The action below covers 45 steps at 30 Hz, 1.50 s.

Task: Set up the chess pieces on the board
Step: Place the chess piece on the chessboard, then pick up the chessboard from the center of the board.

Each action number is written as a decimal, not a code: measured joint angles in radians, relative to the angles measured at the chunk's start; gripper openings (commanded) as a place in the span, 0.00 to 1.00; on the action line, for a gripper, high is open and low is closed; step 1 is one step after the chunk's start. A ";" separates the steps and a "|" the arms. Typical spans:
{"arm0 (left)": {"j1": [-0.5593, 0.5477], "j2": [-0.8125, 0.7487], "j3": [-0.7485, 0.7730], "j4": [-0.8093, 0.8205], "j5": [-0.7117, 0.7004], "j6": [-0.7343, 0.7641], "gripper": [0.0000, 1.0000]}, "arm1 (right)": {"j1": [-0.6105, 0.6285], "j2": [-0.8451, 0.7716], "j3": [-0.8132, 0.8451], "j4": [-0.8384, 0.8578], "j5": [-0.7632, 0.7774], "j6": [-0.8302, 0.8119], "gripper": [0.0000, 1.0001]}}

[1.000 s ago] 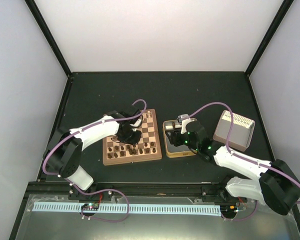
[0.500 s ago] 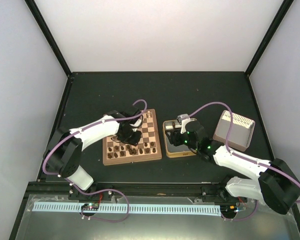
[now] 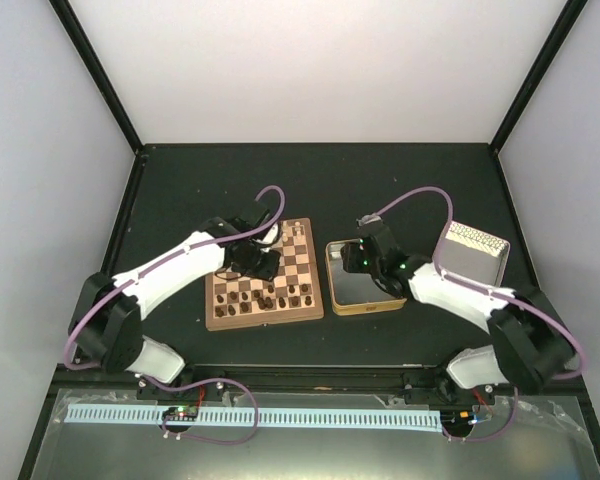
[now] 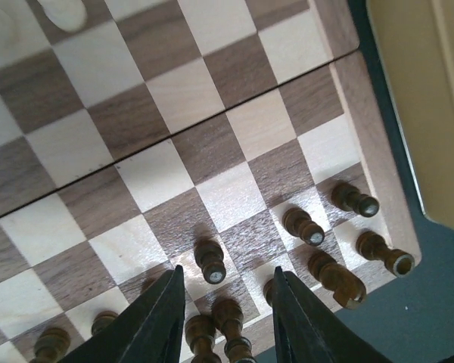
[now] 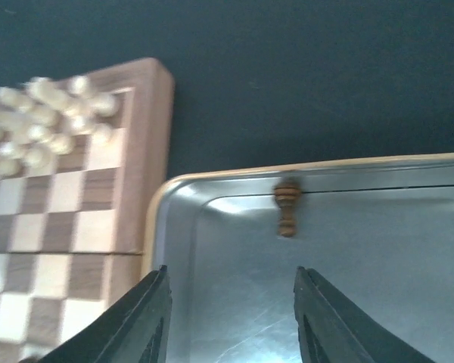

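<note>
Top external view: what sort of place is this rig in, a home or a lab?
Probably a lab test cell: blank white walls set in black frame posts, a dark table, with the board and a metal tin laid out.

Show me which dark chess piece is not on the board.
The lone dark piece inside the metal tin, against its far wall. The other dark pieces in view stand on the board.
</note>
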<state>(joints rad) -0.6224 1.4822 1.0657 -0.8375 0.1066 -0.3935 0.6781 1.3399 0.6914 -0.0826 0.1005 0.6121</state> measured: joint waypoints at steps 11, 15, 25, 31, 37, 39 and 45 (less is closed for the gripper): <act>0.023 -0.164 0.000 0.009 -0.031 -0.038 0.35 | -0.046 0.281 0.215 -0.164 0.040 -0.021 0.28; 0.028 -0.181 0.000 0.014 -0.028 -0.046 0.35 | -0.047 0.322 0.246 -0.190 0.061 -0.023 0.26; 0.033 -0.212 -0.002 0.027 -0.008 -0.058 0.36 | -0.047 0.423 0.266 -0.202 0.066 -0.034 0.19; 0.034 -0.214 -0.002 0.034 0.004 -0.065 0.36 | -0.047 0.450 0.293 -0.193 0.077 -0.060 0.10; 0.034 -0.220 -0.002 0.037 0.010 -0.075 0.37 | -0.047 0.452 0.295 -0.192 0.077 -0.084 0.01; 0.034 -0.232 -0.004 0.045 0.013 -0.082 0.37 | -0.047 0.447 0.293 -0.191 0.074 -0.097 0.01; 0.046 -0.303 -0.045 0.109 0.035 -0.124 0.44 | -0.047 0.253 0.185 -0.161 -0.024 -0.167 0.01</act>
<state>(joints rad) -0.5766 1.1797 1.0206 -0.7288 0.1417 -0.5171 0.6315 1.5925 0.8764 -0.2440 0.0761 0.4454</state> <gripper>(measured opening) 0.404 0.068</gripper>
